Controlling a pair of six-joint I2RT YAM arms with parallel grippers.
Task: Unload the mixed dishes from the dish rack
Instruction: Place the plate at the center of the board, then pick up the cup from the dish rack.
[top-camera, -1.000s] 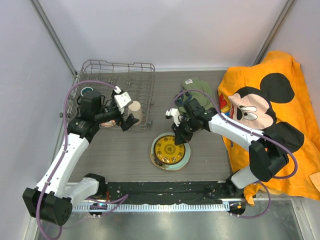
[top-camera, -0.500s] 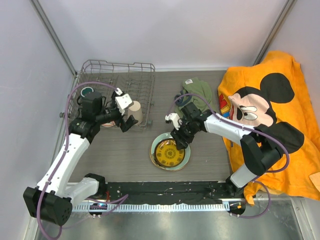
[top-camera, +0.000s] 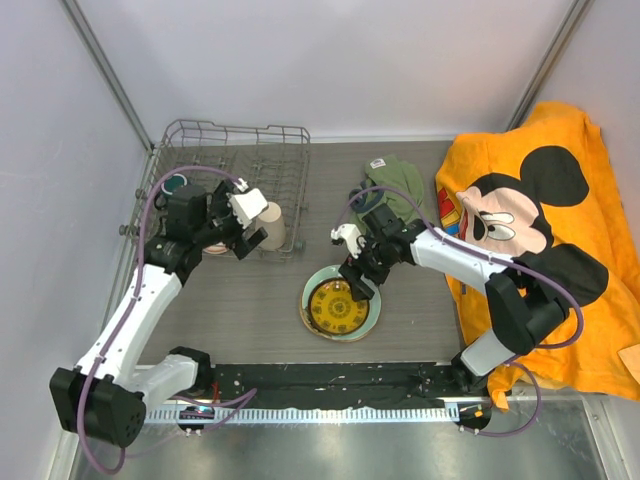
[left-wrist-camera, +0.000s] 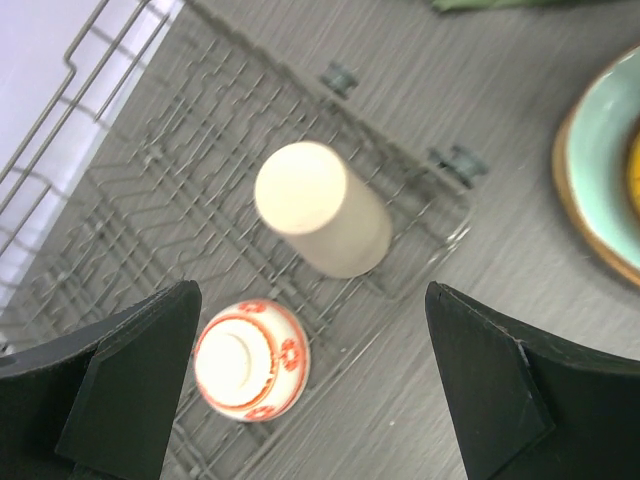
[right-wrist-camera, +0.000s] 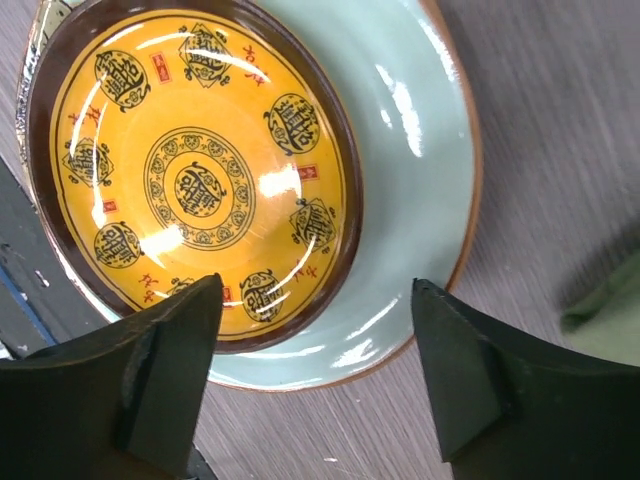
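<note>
The grey wire dish rack (top-camera: 262, 160) stands at the back left. In it are a beige cup (top-camera: 272, 224) standing upside down, a dark green mug (top-camera: 175, 183) and a small red-and-white bowl (left-wrist-camera: 250, 360) turned upside down. My left gripper (top-camera: 248, 228) hovers over the rack's near part, open, with cup (left-wrist-camera: 322, 208) and bowl below and nothing between its fingers. On the table, the small yellow patterned plate (top-camera: 337, 303) rests on the pale green plate (top-camera: 371, 316). My right gripper (top-camera: 357, 279) hangs open just above their far edge; the yellow plate (right-wrist-camera: 200, 180) and pale green plate (right-wrist-camera: 420, 200) lie free.
An olive-green cloth (top-camera: 396, 183) lies behind the plates. A large orange Mickey Mouse blanket (top-camera: 530, 210) covers the right side. White walls close in the back and left. A black strip (top-camera: 330, 380) runs along the near edge.
My right gripper has opened and let go of the yellow plate, which now lies flat on the pale green plate. The left gripper has shifted slightly over the rack.
</note>
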